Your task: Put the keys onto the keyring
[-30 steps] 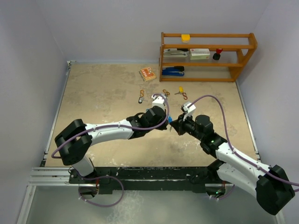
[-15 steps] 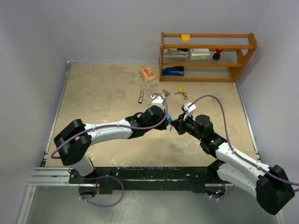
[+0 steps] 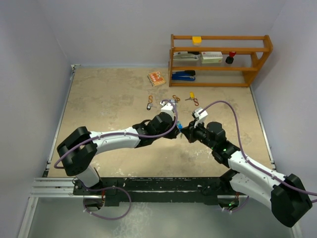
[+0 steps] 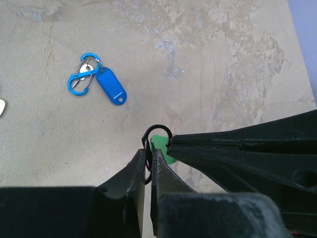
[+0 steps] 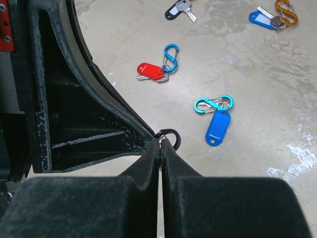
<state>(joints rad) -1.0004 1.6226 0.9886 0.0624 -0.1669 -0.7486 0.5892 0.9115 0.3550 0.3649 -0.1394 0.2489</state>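
The ring [image 4: 158,126] is black, its tag [image 4: 162,149] green, the table [image 4: 208,64] mottled beige.

Your left arm [image 3: 111,140] and right arm [image 3: 250,167] wear white shells over black joints, each trailed by a purple cable [image 3: 233,110]. The left end effector [image 4: 147,161] and right end effector [image 5: 161,145] are scuffed matte black. At ten o'clock in the right wrist view there is a red screwed plate [image 5: 4,22].

Your table [image 3: 99,99] is mottled beige stone, boxed in by pale lilac walls [image 3: 29,74]. A wooden shelf [image 3: 220,37] stands well beyond the right end effector [image 3: 184,133], evenly lit.
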